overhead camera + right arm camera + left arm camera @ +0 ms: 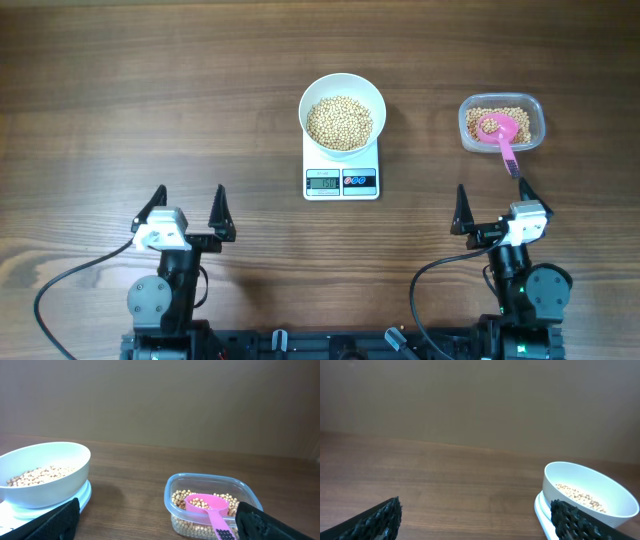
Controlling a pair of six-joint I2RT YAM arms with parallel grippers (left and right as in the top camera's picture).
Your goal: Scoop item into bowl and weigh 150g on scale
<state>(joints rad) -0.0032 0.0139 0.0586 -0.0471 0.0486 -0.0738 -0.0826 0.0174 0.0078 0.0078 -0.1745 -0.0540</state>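
We see round white bowl [342,90] of pale-beige beans [339,123] atop white square scale [341,180]; left gripper [190,195], right gripper [491,190] both open, empty, at wooden table [150,100] near edge.

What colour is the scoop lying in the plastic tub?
Pink scoop, clearest in the right wrist view.

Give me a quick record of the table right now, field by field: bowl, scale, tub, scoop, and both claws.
bowl: white, on scale, holds soybeans
scale: white, display digits unreadable
tub: clear, right of scale, soybeans inside
scoop: pink, in tub, handle over rim
left claw: open, empty
right claw: open, empty, by scoop handle
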